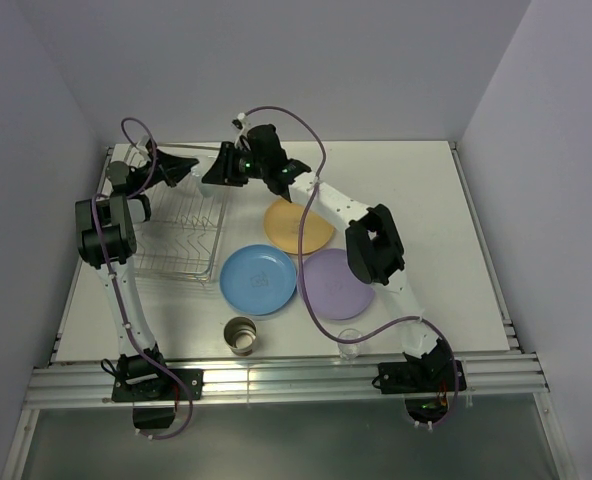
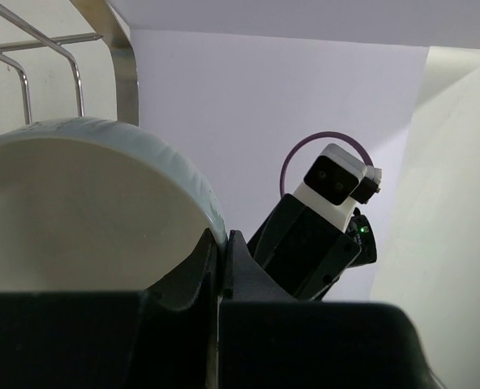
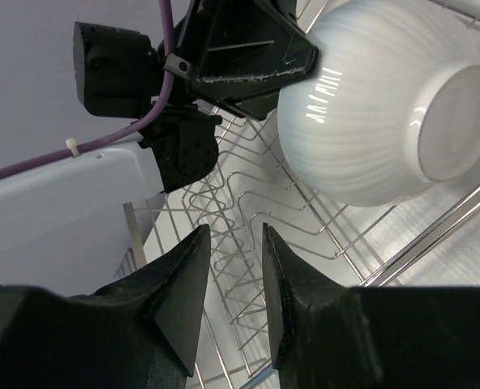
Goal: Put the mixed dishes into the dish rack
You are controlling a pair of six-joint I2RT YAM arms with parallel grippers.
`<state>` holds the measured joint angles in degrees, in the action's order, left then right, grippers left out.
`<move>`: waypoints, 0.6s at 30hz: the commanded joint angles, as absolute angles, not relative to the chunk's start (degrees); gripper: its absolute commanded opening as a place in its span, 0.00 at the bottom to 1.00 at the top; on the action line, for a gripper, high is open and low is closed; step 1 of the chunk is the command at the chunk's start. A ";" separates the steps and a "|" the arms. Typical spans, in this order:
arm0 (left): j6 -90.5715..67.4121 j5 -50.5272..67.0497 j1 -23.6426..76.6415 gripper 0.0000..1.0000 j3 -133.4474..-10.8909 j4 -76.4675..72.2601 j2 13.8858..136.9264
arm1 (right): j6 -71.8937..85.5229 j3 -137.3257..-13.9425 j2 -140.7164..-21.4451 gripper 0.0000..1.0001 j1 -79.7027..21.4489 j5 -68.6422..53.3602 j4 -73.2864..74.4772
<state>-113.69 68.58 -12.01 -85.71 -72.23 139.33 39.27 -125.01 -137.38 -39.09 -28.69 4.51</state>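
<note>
The left end effector [image 2: 216, 261] is clamped tight on the rim of the white bowl [image 3: 386, 105]. It holds the bowl tipped on its side above the wires of the dish rack [image 1: 176, 250], which sits by the left edge of the worktop [image 1: 426, 200], toward the far corner. The bowl doesn't look to be resting on the prongs yet. The right end effector [image 3: 233, 235] hangs just beside it over the rack, its jaws a narrow gap apart with nothing between them.

From where I stand, the step in hand is seating the bowl. I'd bring it down slowly, keeping that tilt so the rim slides between two rows of prongs rather than landing on their tips, and let go only once the wires carry its weight. The right arm is close, so it should either steady the bowl's wall lightly or back away; a nudge could knock the bowl off the prongs.

The yellow-orange plate [image 1: 298, 225], blue plate [image 1: 258, 280] and purple plate [image 1: 336, 283] lie flat mid-worktop. The cup [image 1: 241, 335] and glass [image 1: 350, 343] wait near the near edge.
</note>
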 commanded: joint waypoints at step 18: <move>-135.44 68.03 -12.48 0.00 -82.26 -101.43 133.51 | 49.92 -120.41 -128.15 0.79 -38.06 -27.07 1.75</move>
<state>-113.69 69.14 -12.08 -80.88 -72.64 137.14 45.76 -120.14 -134.87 -38.59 -26.24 3.55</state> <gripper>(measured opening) 0.040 0.784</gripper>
